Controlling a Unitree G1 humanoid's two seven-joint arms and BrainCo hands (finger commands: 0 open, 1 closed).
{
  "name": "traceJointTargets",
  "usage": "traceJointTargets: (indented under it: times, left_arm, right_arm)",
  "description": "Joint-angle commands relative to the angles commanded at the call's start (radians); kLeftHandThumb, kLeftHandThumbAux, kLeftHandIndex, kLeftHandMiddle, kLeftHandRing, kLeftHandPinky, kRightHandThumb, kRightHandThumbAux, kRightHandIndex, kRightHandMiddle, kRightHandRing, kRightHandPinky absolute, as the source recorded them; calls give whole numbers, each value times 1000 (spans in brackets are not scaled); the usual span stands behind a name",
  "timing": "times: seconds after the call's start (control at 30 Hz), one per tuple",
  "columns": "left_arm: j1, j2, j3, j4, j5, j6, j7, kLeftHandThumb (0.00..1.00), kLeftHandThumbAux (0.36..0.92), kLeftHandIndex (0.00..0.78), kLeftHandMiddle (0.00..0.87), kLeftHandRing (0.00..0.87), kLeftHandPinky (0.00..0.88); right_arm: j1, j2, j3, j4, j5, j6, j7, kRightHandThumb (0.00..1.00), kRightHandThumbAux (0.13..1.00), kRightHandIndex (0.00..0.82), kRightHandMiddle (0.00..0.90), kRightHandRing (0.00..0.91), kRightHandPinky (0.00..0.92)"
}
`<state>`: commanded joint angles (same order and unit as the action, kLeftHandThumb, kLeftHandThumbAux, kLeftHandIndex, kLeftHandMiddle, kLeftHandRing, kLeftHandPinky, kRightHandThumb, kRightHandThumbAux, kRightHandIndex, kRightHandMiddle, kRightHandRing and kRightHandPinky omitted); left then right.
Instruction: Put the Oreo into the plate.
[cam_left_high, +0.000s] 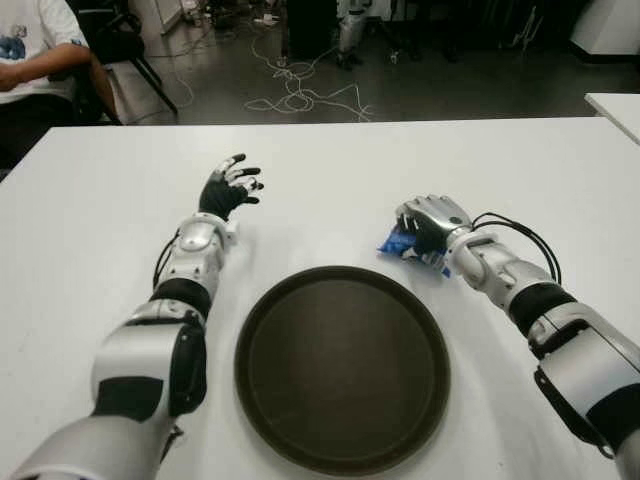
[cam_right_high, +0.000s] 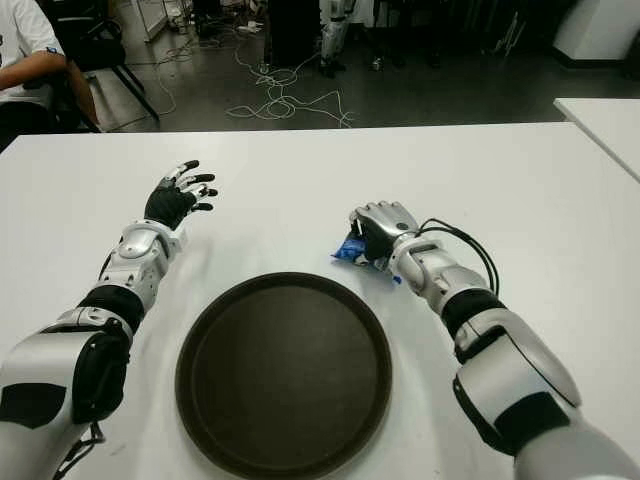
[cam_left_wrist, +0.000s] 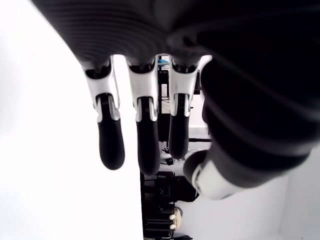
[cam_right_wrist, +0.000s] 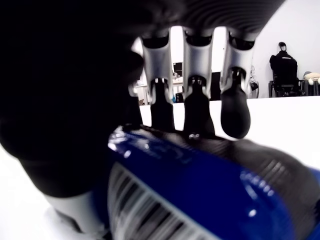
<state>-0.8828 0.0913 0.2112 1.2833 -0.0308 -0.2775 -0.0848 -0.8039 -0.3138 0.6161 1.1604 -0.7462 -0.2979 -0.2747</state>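
Left hand (cam_left_high: 229, 187): idle, well in from the left edge of the white tabletop (cam_left_high: 330, 175), its black-tipped fingers (cam_left_wrist: 111, 145) spread and empty; judged parked clear of the work

Round dark brown plate (cam_left_high: 262, 400): near the front edge, centred, nothing in it

Right hand (cam_left_high: 432, 222): just beyond the plate's far right rim, fingers (cam_right_wrist: 235, 112) curled down over the glossy blue Oreo packet (cam_left_high: 398, 243), which lies on the tabletop beside the plate; judged a grasp prior to transfer

The eye views show only a blue corner; the right wrist view shows the wrapper against the palm, with pale stripes
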Motion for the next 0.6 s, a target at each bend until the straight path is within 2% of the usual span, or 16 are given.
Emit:
traceJointTargets:
  times: [0.33,0.6]
  left_arm:
    - [-1,0,3,-1,-3,5,-1,264,808,152,297,361,456]
    - [0,0,6,0,-5,4,1,262,831,160,304,362,447]
  right_arm:
    - [16,8,-44,-18,26,31,-37,1,828,481,637,684,688]
    - [24,8,-62,-22,24,20,-79,0,845,508,650,692,693]
